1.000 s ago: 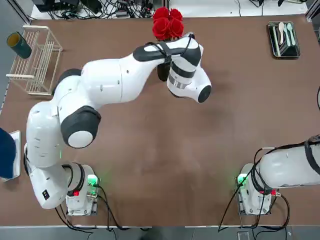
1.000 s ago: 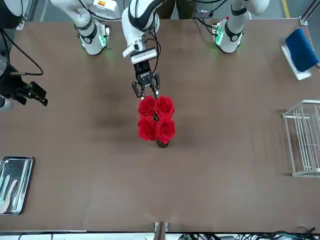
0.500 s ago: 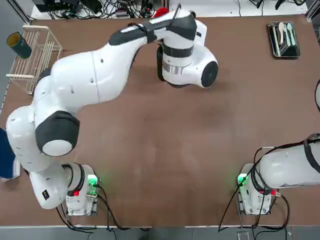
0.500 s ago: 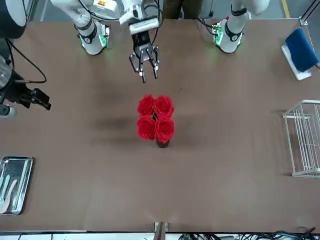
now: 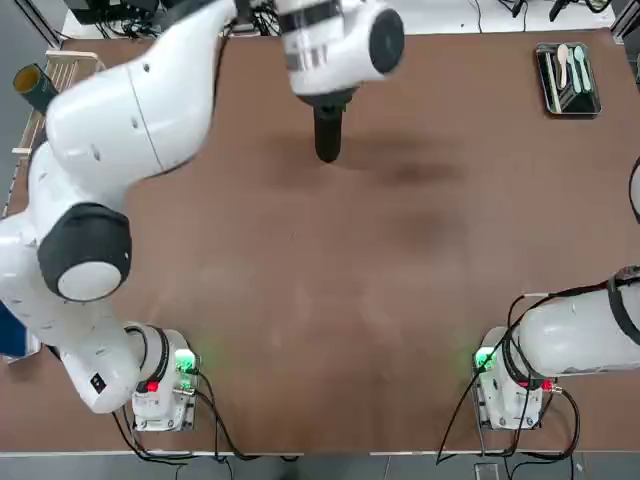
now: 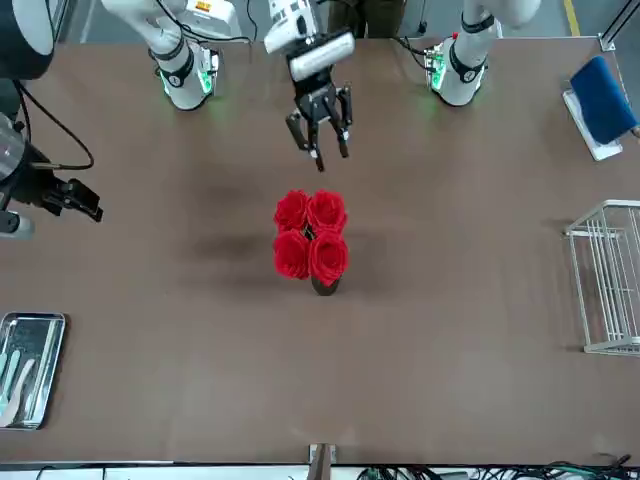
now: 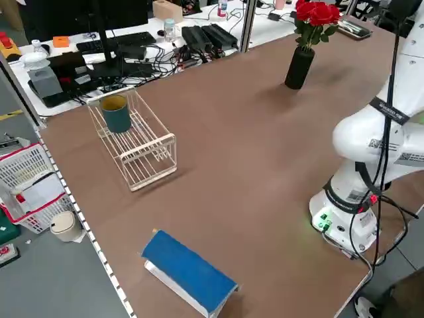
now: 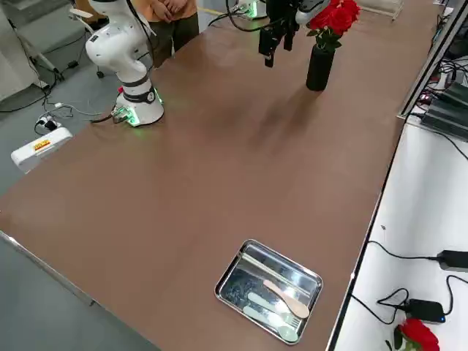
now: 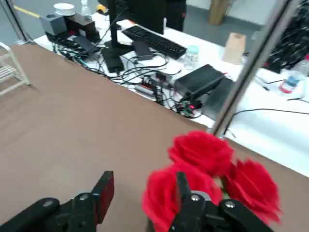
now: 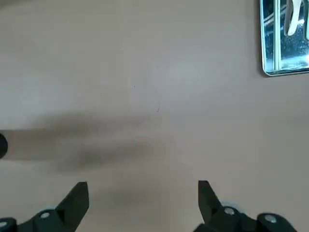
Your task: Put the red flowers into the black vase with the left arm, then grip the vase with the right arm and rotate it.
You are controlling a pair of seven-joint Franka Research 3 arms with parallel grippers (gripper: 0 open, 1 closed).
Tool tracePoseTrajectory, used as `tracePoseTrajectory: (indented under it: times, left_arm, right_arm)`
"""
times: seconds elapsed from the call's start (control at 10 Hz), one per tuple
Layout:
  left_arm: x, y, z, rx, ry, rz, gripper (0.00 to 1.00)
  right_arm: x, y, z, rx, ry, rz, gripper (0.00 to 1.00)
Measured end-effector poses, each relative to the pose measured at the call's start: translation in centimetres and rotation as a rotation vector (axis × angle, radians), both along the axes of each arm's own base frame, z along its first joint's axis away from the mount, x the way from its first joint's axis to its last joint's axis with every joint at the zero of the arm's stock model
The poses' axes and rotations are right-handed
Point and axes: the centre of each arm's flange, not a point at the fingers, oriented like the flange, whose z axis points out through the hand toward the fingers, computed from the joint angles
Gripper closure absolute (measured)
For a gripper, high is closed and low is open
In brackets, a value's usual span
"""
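Front view: red flowers (image 6: pixel 311 243) stand in the black vase (image 6: pixel 323 287) at frame centre, below the released left gripper (image 6: pixel 320 136); right gripper (image 6: pixel 75 198) spread, far left.

Red flowers (image 5: pixel 322 20) mostly hidden behind left arm (image 5: pixel 150 90) overhead.
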Motion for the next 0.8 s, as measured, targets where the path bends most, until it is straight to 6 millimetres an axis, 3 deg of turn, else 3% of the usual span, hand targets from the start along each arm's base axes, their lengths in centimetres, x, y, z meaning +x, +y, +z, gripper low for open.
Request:
tracePoseTrajectory:
  times: [0.4, 0.6, 0.8]
  left_arm:
    - [8.1, 12.0, 6.1, -0.047, 0.171, 0.067, 0.37]
    - [10.3, 17.5, 8.7, -0.113, 0.223, 0.112, 0.37]
    - [12.2, 23.6, 10.9, -0.163, 0.301, 0.109, 0.36]
  right_arm:
    - [0.7, 3.0, -1.1, 0.008, -0.004, -0.056, 0.0]
    - [1.9, 5.4, -3.5, 0.045, 0.0, -0.085, 0.0]
    - [3.5, 7.7, -7.3, 0.111, 0.012, -0.087, 0.0]
